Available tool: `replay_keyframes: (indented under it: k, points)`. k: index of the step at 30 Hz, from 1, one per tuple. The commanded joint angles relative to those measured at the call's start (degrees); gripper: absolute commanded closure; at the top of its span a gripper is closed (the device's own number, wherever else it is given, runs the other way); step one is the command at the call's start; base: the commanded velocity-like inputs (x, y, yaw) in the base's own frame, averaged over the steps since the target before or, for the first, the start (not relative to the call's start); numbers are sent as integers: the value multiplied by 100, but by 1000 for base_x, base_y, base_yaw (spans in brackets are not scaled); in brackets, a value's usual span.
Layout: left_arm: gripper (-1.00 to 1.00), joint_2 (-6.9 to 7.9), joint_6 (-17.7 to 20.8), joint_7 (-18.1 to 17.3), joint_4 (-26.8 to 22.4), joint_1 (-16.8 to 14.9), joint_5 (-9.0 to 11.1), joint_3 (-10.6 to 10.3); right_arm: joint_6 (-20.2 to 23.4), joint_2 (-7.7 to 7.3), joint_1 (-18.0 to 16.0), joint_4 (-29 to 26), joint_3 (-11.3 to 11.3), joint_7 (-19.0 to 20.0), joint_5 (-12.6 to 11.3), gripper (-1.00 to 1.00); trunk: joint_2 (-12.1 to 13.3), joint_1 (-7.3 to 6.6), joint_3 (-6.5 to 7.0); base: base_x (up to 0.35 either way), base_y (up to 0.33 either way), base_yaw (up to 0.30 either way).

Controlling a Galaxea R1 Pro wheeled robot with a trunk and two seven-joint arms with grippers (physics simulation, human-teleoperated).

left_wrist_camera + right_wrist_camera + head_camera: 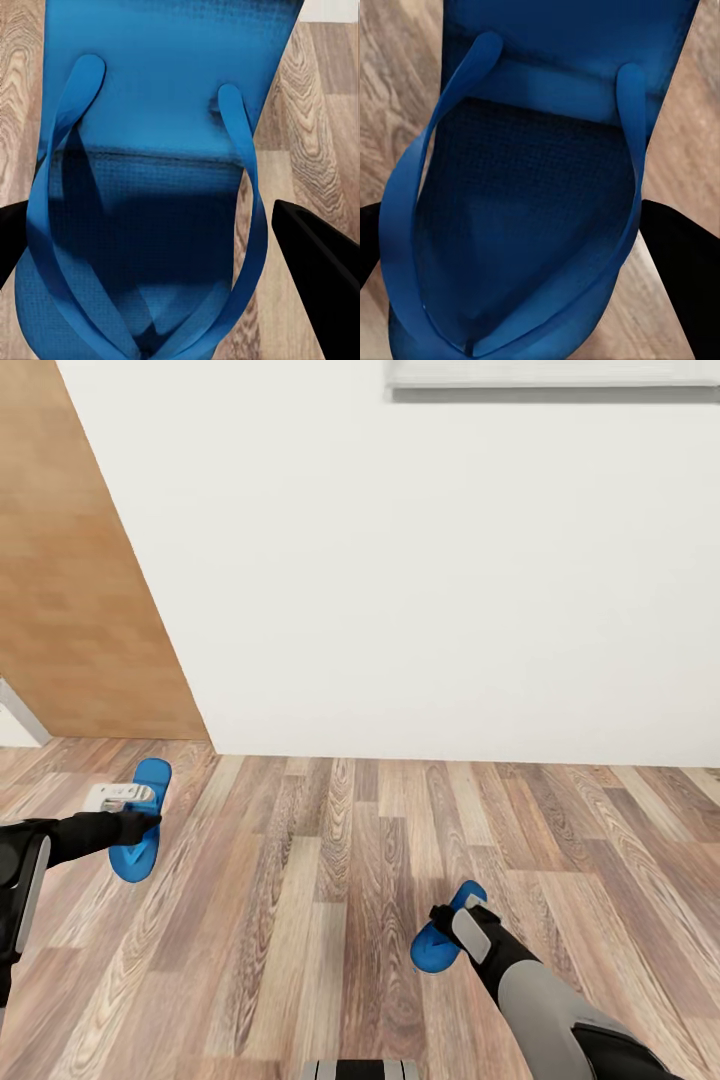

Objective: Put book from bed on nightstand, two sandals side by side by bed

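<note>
Head view: the left gripper (135,825) and right gripper (450,930) each sit at a blue sandal (140,840), (440,940), well apart above the wood floor (330,880) near the white wall (420,560). Left wrist view: dark fingers (315,262) straddle the sandal (150,150) and hold it up. Right wrist view: fingers (675,270) flank the other sandal (540,187), likewise holding it up; both look light and floppy, best pinched across the sole edges.
</note>
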Motion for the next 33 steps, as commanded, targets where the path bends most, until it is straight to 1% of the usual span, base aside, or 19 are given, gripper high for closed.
replay_keyframes:
  k: [1, 9, 16, 18, 33]
  points:
    - [100, 0, 18, -66, -4, -4, -61, 5, 22, 2, 1, -21, 13, -36, -54, 100, 0, -3, 18, 0, 0, 0]
    - [100, 0, 18, -59, 0, -4, -72, -3, 26, 10, 1, -44, 54, -30, -54, 100, 11, -24, 195, 0, 0, 0]
    - [100, 0, 18, -54, 4, -4, -97, -4, 28, 34, 1, -53, 287, -25, -54, 100, 20, -42, 350, 0, 0, 0]
    - [100, 0, 18, -52, 4, -4, -100, -4, 30, 40, 1, -54, 313, -25, -54, 100, 23, -47, 395, 0, 0, 0]
    - [100, 0, 18, -49, 5, -4, -106, -6, 54, 65, 3, -56, 366, -24, -57, 100, 43, -86, 727, 0, 0, 0]
